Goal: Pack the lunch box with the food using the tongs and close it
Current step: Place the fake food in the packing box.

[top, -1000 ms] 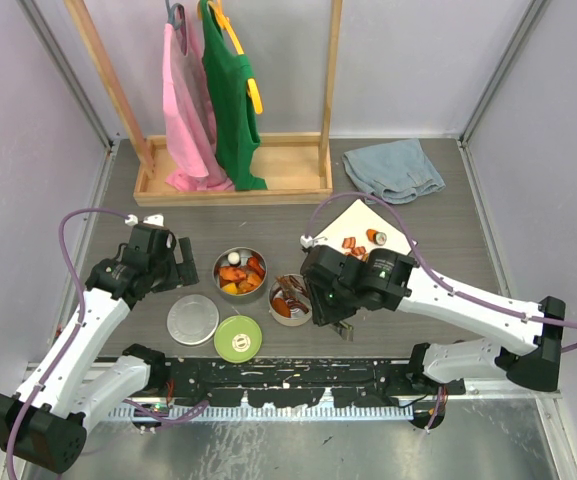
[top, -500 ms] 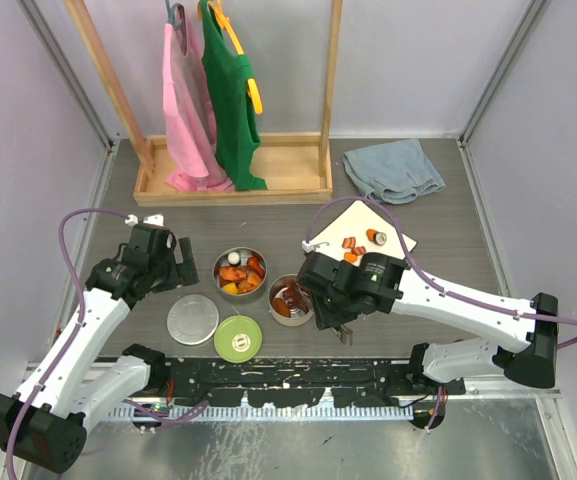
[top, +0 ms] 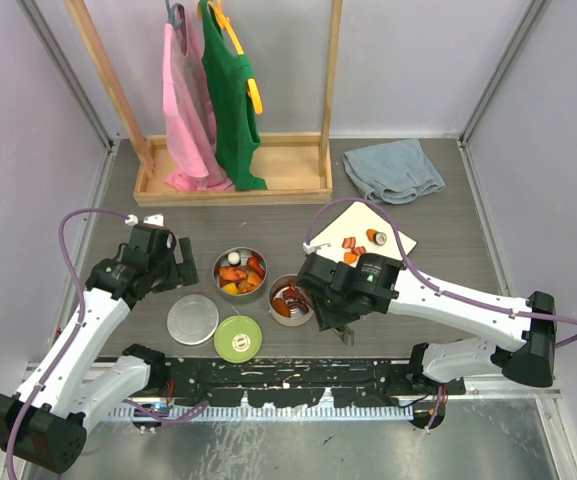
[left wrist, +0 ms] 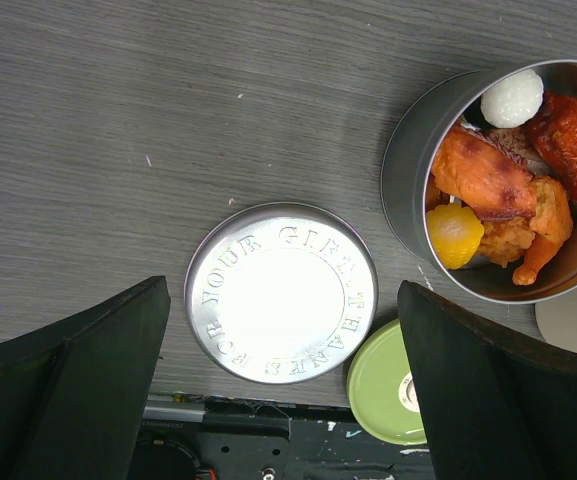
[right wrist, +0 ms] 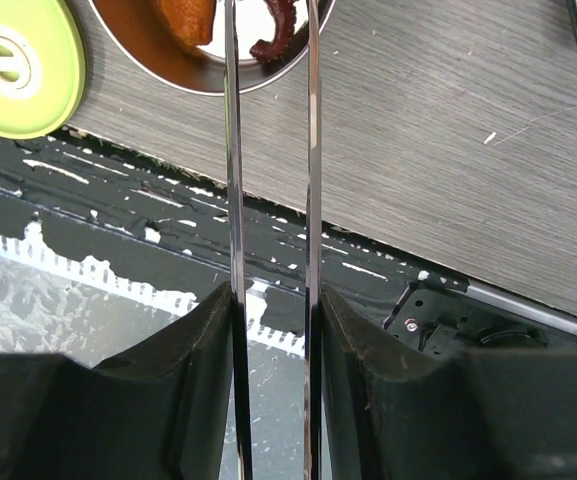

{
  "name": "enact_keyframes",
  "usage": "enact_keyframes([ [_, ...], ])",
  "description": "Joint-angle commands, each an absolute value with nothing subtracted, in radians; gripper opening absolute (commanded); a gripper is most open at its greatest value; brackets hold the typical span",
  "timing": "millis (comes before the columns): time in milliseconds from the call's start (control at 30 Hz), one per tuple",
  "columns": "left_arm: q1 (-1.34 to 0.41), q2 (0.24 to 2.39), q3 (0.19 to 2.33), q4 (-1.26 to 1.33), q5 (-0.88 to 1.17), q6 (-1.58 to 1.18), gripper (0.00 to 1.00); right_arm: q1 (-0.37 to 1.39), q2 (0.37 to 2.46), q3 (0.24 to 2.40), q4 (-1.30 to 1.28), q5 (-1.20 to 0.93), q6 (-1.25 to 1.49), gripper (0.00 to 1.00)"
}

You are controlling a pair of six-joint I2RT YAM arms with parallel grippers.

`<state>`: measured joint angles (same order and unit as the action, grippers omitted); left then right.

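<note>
The lunch box is two round steel tins: one (top: 239, 272) full of orange, red and white food (left wrist: 508, 195), the other (top: 288, 300) holding orange and dark pieces (right wrist: 280, 25). A flat steel lid (left wrist: 280, 305) and a lime-green lid (top: 238, 338) lie beside them. More food (top: 353, 245) sits on the white plate (top: 398, 240). My right gripper (right wrist: 271, 300) is shut on the tongs (right wrist: 230, 150), whose two arms reach over the second tin (right wrist: 158, 55); their tips are cut off by the frame. My left gripper (left wrist: 283, 290) hangs open above the steel lid, holding nothing.
A wooden rack (top: 233, 185) with pink and green clothes stands at the back, a blue cloth (top: 393, 170) at the back right. The black base rail (top: 298, 370) runs along the near table edge, just below the tongs and lids.
My right arm has shifted slightly left toward the second tin, and the tongs' arms have spread a little. The left arm has not moved.
</note>
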<state>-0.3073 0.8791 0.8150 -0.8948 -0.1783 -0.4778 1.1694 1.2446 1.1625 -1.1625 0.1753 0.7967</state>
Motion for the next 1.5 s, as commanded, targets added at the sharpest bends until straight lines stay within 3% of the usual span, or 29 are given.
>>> enact_keyframes([
  [0, -0.305, 0.872, 0.829, -0.876, -0.176, -0.467, 0.98, 1.173, 1.232, 1.203, -1.174, 0.253, 0.82, 0.41],
  [267, -0.304, 0.876, 0.83, -0.876, -0.173, -0.468, 0.98, 1.173, 1.231, 1.214, -1.161, 0.255, 0.812, 0.45],
  [933, -0.304, 0.878, 0.83, -0.877, -0.176, -0.468, 0.98, 1.174, 1.221, 1.213, -1.106, 0.234, 0.776, 0.42],
  [1167, -0.304, 0.877, 0.83, -0.877, -0.18, -0.468, 0.98, 1.173, 1.122, 1.275, -1.07, 0.344, 0.763, 0.42],
  [1467, -0.304, 0.88, 0.83, -0.878, -0.183, -0.469, 0.98, 1.16, 0.999, 1.293, -1.202, 0.606, 0.84, 0.45],
])
